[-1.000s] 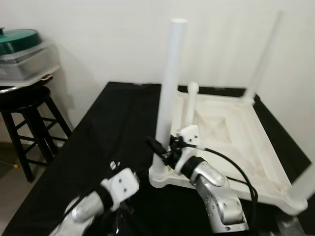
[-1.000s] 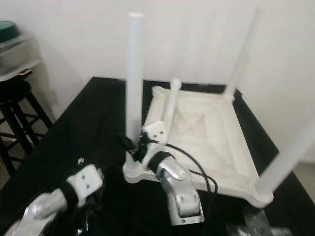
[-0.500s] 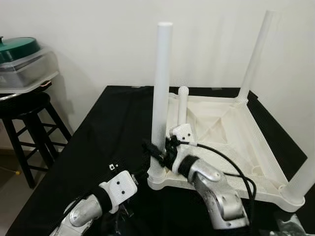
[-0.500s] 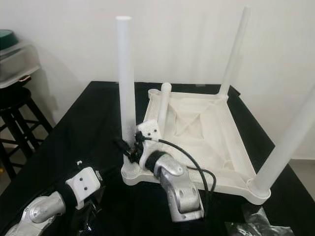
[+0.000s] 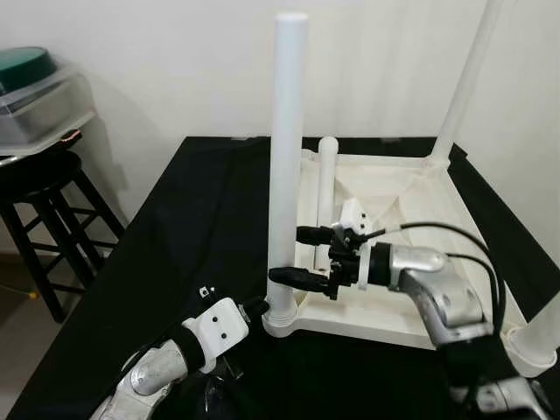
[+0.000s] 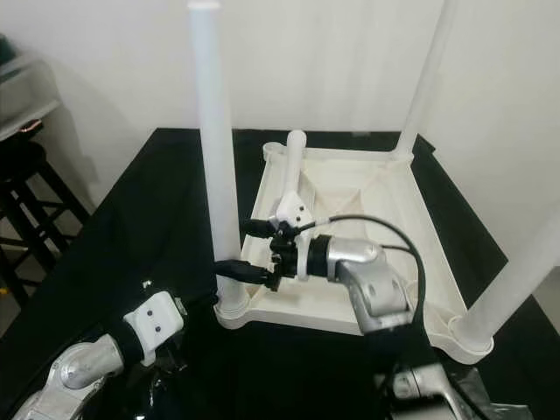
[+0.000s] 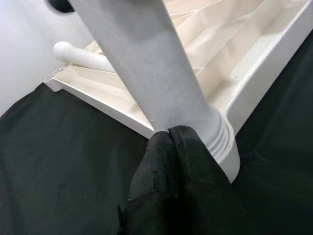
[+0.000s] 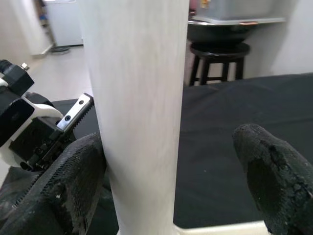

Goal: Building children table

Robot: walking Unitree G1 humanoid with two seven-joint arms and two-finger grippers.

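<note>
The white children's table (image 5: pixel 376 321) lies upside down on a black cloth. Its near-left leg (image 5: pixel 287 157) stands upright in its corner socket, and two more legs (image 5: pixel 464 79) stand at the right-hand corners. A loose leg (image 5: pixel 326 188) leans inside the tabletop. My right gripper (image 5: pixel 291 255) reaches in from the right and is open, its fingers (image 8: pixel 73 176) on either side of the near-left leg low down. My left gripper (image 5: pixel 256 307) is shut, its tips (image 7: pixel 170 133) against that leg's base collar.
A black stool (image 5: pixel 39 179) with a clear lidded bin (image 5: pixel 39 105) stands at the left beside the cloth's edge. Crinkled clear plastic (image 5: pixel 214 398) lies near my left arm. A white wall is right behind the table.
My right arm has swung out to the right, so its gripper now comes at the near-left leg sideways with fingers spread. The left gripper has crept closer to the leg's base. The camera shifted.
</note>
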